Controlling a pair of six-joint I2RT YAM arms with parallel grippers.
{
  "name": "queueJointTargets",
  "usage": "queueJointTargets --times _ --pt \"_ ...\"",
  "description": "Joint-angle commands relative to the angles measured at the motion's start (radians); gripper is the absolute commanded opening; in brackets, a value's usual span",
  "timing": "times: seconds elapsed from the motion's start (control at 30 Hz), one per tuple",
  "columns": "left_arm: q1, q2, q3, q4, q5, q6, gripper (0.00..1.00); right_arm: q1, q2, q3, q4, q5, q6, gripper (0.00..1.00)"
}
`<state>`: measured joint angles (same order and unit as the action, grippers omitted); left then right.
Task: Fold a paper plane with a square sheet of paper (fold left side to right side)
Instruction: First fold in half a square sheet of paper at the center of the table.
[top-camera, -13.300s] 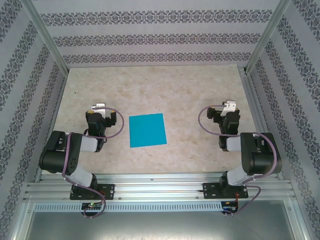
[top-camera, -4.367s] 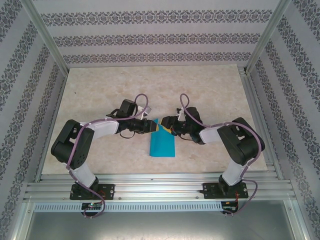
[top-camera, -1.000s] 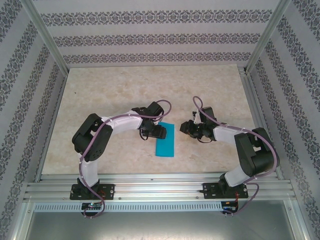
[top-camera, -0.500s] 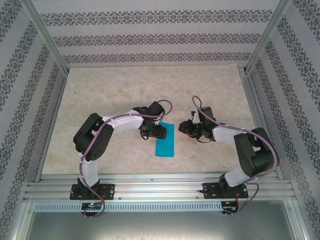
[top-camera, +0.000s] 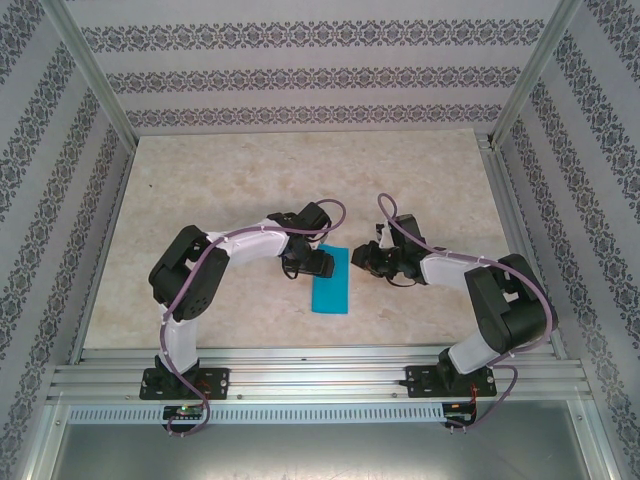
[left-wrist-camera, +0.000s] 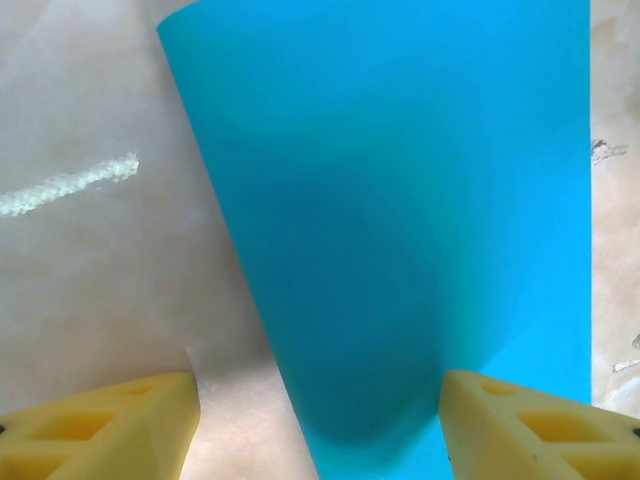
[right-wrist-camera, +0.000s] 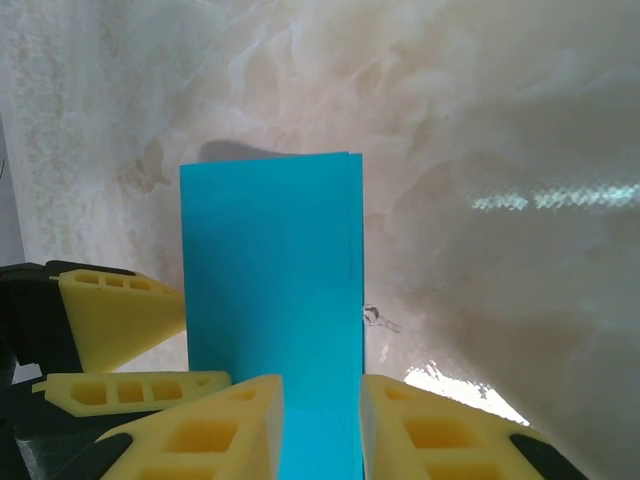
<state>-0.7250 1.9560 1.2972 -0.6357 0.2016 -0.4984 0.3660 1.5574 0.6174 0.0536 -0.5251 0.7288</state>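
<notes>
The thin bright cyan-blue sheet of paper (top-camera: 331, 285), folded into a narrow rectangle, lies flat on the pale marbled tabletop (top-camera: 200, 180). The left tool (left-wrist-camera: 318, 385) gapes wide across one end. The right tool (right-wrist-camera: 320, 385) is narrowly parted over the sheet, with the layered edges ahead of it. Bare tabletop stretches beyond both.

The cyan paper (top-camera: 331, 290) lies folded in half.

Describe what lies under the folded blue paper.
The marbled table shows beside the paper, which rests on it. The right wrist view shows its own lower layer peeking out along one edge. The table patch directly beneath is covered.
</notes>
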Motion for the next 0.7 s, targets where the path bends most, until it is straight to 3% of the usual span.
queueJointTargets --times 0.0,0.3,0.67 --pt "-0.031 0.074 0.005 0.077 0.018 0.014 0.67 0.012 0.014 -0.013 0.038 -0.011 0.014 0.26" --pt "-0.036 0.082 0.003 0.070 0.014 0.016 0.67 0.034 0.023 -0.013 0.059 -0.024 0.035 0.23" --pt "-0.040 0.090 0.010 0.068 0.012 0.016 0.67 0.083 0.084 -0.010 0.105 -0.033 0.073 0.12"
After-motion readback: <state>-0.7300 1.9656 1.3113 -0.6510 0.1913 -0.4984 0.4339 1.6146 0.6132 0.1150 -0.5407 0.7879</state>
